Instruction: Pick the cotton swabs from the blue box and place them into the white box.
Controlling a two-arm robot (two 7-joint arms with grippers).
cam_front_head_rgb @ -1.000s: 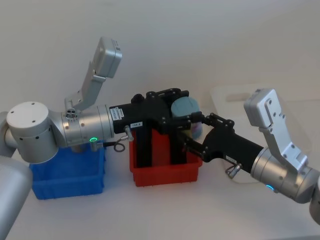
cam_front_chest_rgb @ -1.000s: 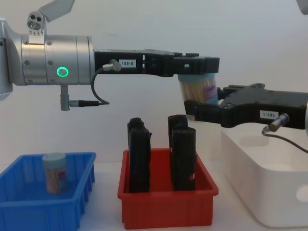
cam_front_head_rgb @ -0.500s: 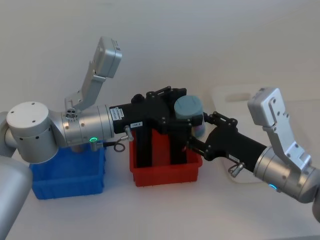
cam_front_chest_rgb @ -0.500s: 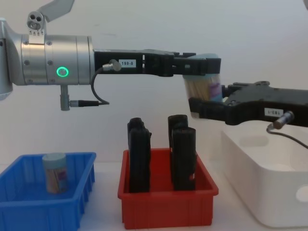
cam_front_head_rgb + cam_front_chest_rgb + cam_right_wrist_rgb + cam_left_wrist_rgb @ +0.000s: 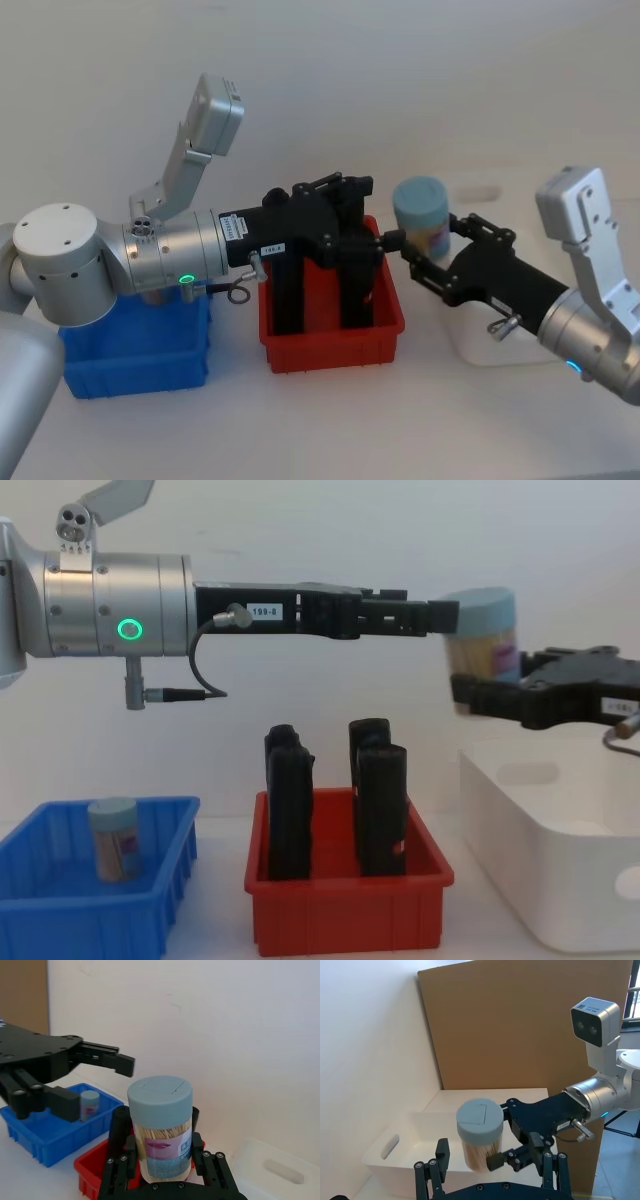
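Observation:
A clear jar of cotton swabs with a pale blue-grey lid hangs in the air, upright, and my right gripper is shut on its lower body. In the chest view this jar is at the left end of the white box, near its rim and above it. My left gripper stands open above the red bin, a short gap left of the jar, with nothing in it. A second cotton swab jar stands in the blue box. The right wrist view shows the held jar close up.
The red bin holds several tall black blocks between the blue box and the white box, under my left arm. The white box lies at the right, partly behind my right arm. A brown cardboard panel stands beyond it.
The jar has passed from my left gripper to my right one. The left fingers opened and let go. The right arm carried the jar to the right, towards the white box.

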